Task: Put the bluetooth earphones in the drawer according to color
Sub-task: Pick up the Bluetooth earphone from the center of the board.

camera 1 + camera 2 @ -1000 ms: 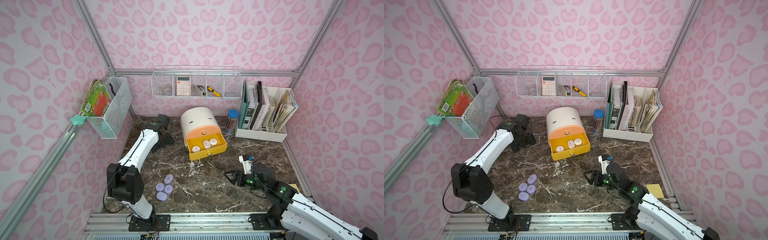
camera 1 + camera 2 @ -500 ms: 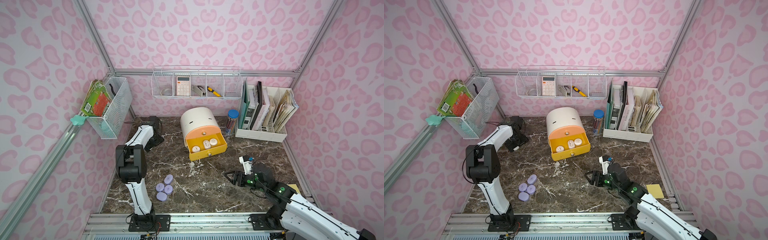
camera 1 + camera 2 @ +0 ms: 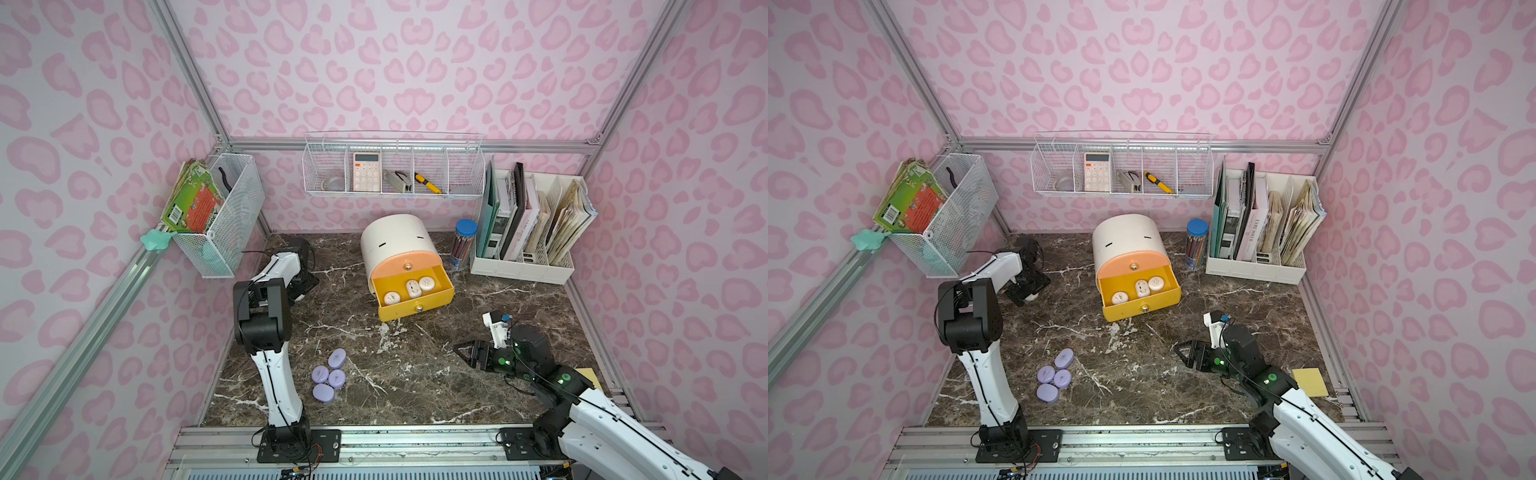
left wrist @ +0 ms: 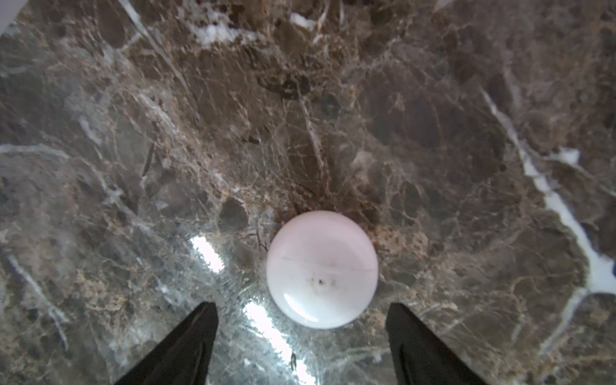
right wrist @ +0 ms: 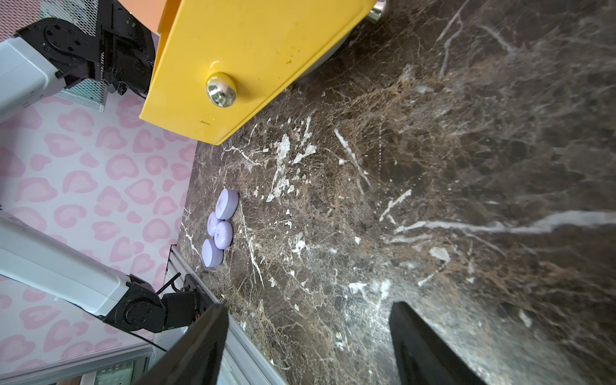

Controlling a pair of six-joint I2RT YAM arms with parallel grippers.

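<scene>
Lying on the marble table (image 3: 415, 395) near its back-left corner, the last loose white case (image 4: 322, 270) sat just ahead of the left gripper's (image 4: 302, 306) spread, empty fingers. Within the past second that arm had swung its elbow forward and down and drawn its wrist in over the case, so a pickup looked imminent. Three white cases (image 3: 413, 286) waited in the open yellow drawer (image 3: 415, 309); four lavender cases (image 3: 330, 376) stayed clustered in front. The right gripper (image 5: 308, 306) hovered spread, holding nothing.
</scene>
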